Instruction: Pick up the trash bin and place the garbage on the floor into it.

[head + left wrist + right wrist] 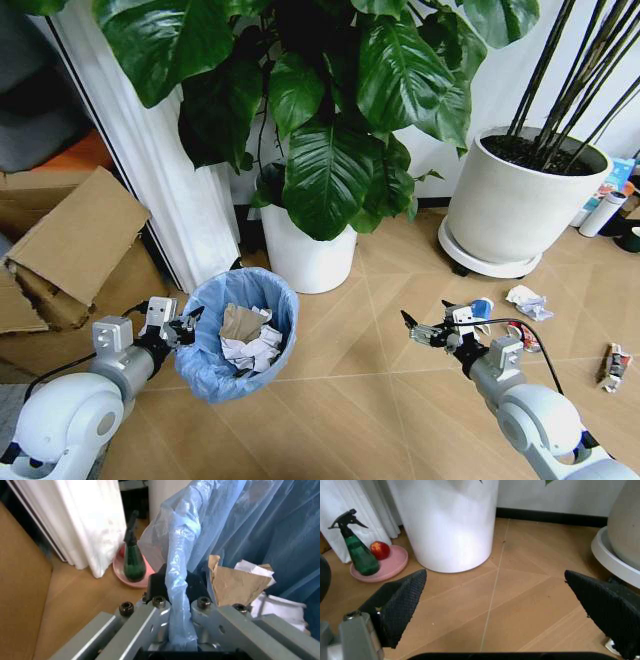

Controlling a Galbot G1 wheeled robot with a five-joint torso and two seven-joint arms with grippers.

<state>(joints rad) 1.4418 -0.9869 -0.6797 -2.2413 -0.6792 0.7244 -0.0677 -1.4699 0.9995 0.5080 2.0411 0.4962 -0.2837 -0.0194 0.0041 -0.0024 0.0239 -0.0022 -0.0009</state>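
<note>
Clearance: open floor ahead of my right gripper.
Bare floor (380, 330) lies between the trash bin (240, 335) and my spread right gripper (412, 328). Beyond stand a white plant pot (305, 255) and a larger pot (515, 200); litter (527, 301) lies right.

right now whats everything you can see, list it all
trash bin: 1, light blue liner, held off floor at left, paper inside
garbage: crumpled white paper, blue-white can, dark wrapper, on floor at right
plant pots: 2, white, leafy one centre, larger right
spray bottle: 1, green, on pink dish
red apple: 1, on dish
cardboard: brown, left
left hand: shut on bin rim
right hand: open, empty, above floor
</note>
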